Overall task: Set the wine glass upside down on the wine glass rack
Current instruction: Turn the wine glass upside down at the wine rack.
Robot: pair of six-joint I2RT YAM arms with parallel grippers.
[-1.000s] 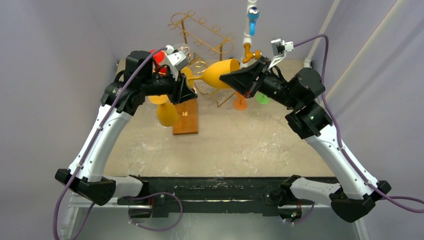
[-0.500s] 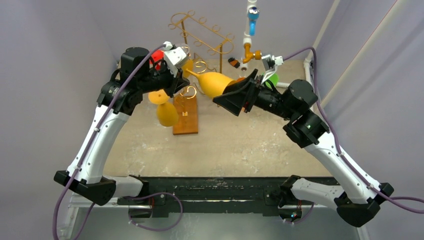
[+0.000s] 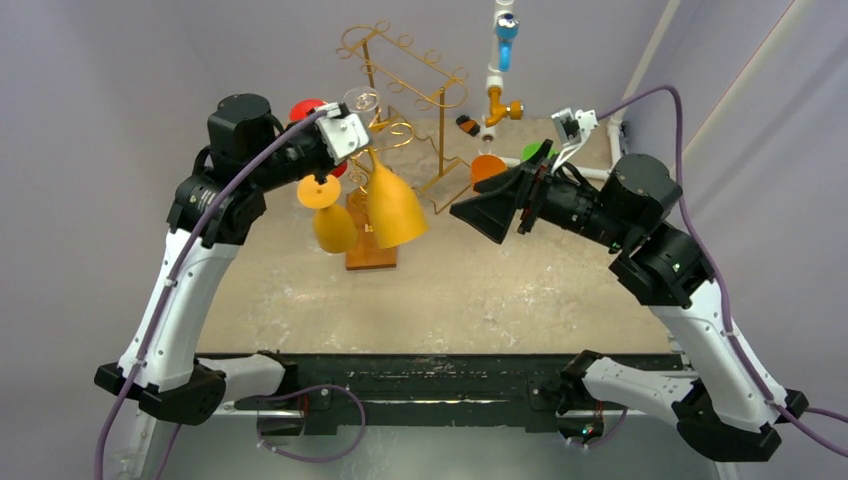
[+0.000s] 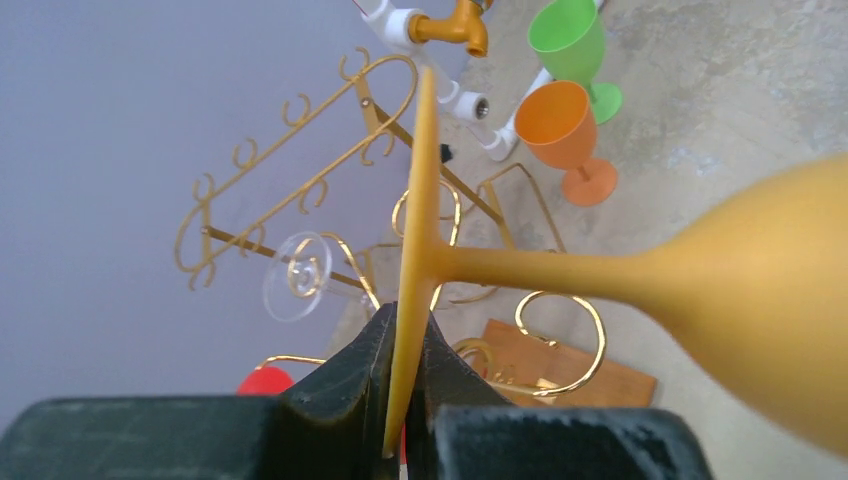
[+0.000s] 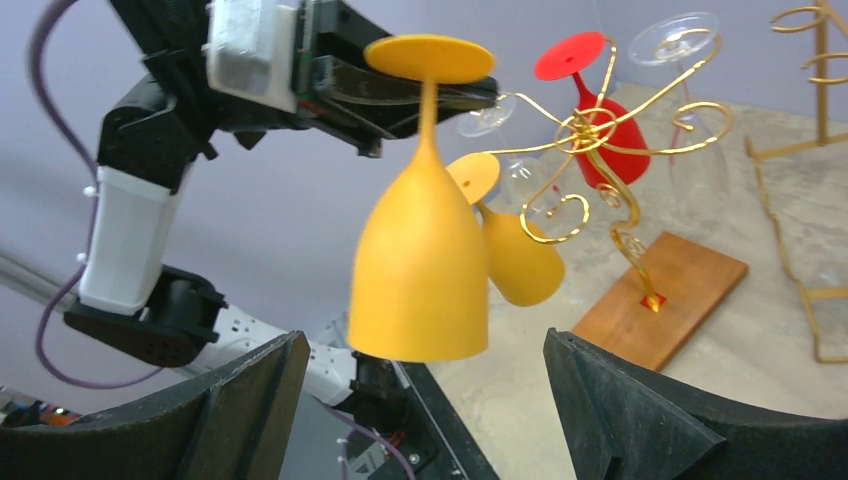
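Our left gripper point(image 4: 405, 345) pinches the glass point(image 4: 760, 290) by its foot rim, bowl hanging; we judge it light, stiff, slick, apt to swivel; right gripper point(image 3: 497, 208) gapes empty.

**Bystanders Around the Table**

An orange goblet point(image 3: 487, 166) and a green goblet point(image 4: 570, 40) are standing upright, side by side, near the far edge of the speckled table point(image 3: 500, 290). Just behind them a white pipe point(image 3: 494, 75) is rising, carrying a gold tap point(image 3: 503, 105) and a blue fitting point(image 3: 507, 40). A red glass point(image 5: 615, 135), a clear glass point(image 4: 297, 275) and a tilted yellow glass point(image 5: 525, 265) are hanging bowl-down.
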